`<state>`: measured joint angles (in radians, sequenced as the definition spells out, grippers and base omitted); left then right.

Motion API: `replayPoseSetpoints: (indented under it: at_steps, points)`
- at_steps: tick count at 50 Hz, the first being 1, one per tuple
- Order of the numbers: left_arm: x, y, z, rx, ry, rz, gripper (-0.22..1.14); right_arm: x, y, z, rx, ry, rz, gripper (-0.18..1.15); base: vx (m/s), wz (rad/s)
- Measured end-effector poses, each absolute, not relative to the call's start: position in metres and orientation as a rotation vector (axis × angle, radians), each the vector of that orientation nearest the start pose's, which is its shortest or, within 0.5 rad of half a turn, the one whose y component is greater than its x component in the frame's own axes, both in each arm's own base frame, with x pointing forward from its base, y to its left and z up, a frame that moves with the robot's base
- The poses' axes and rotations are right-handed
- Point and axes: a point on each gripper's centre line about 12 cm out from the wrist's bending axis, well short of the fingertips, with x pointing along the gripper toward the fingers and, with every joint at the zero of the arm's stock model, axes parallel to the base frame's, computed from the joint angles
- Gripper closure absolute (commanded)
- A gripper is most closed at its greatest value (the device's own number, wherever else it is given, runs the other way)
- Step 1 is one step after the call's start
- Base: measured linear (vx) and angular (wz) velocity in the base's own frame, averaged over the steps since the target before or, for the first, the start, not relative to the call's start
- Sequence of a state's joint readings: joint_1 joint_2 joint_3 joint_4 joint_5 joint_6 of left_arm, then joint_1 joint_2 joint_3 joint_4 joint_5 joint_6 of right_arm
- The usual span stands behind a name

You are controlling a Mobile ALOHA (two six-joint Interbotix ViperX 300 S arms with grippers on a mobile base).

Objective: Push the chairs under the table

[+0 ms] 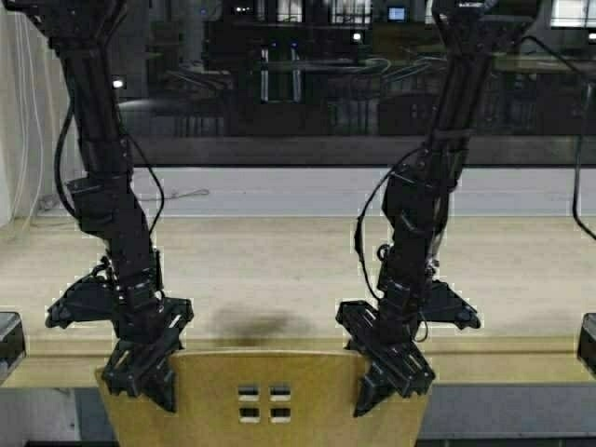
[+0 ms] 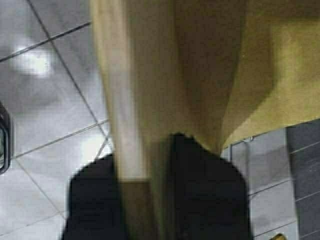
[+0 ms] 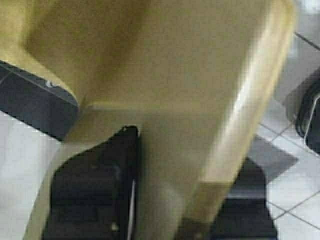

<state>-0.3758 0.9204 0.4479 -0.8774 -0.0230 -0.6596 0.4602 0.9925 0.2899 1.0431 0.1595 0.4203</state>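
Note:
One yellow-tan plywood chair shows: its curved backrest (image 1: 261,396) with four small square cutouts sits at the bottom centre of the high view, close against the front edge of the long pale wooden table (image 1: 279,261). My left gripper (image 1: 140,377) is shut on the backrest's top left corner. My right gripper (image 1: 391,382) is shut on its top right corner. In the left wrist view the backrest edge (image 2: 145,90) runs between my left gripper's (image 2: 150,197) black fingers. In the right wrist view the backrest (image 3: 175,75) fills the gap of my right gripper (image 3: 170,202). The seat shows below the backrest in the wrist views.
A dark window wall (image 1: 298,84) with a pale sill stands behind the table. Dark objects sit at the table's front edge at far left (image 1: 7,340) and far right (image 1: 587,343). Grey tiled floor (image 2: 45,125) lies below, with a black frame at its edge (image 3: 310,120).

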Motion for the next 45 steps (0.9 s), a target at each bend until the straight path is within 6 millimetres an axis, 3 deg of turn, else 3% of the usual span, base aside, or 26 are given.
replayPoseSetpoints:
  at_steps: [23, 29, 31, 40, 45]
  points:
    - [0.3389, -0.1340, -0.1477, -1.018, 1.228, 0.736, 0.79, 0.3451, 0.1843, -0.1619, 0.951, 1.406, -0.561, 0.87, 0.10, 0.02]
    - [0.3380, -0.1331, -0.1479, -1.016, 1.229, 0.738, 0.74, 0.3437, 0.1831, -0.1624, 0.939, 1.408, -0.558, 0.83, 0.03, 0.01]
    - [0.3381, -0.1330, -0.1479, -1.017, 1.227, 0.739, 0.69, 0.3437, 0.1831, -0.1624, 0.936, 1.408, -0.556, 0.78, 0.00, 0.00]
    - [0.3379, -0.1329, -0.1475, -1.012, 1.229, 0.735, 0.30, 0.3467, 0.1844, -0.1613, 0.945, 1.417, -0.549, 0.25, -0.01, 0.00]
    - [0.3359, -0.1315, -0.1443, -0.948, 1.243, 0.685, 0.11, 0.3482, 0.1830, -0.1605, 0.870, 1.457, -0.470, 0.10, -0.02, -0.01]
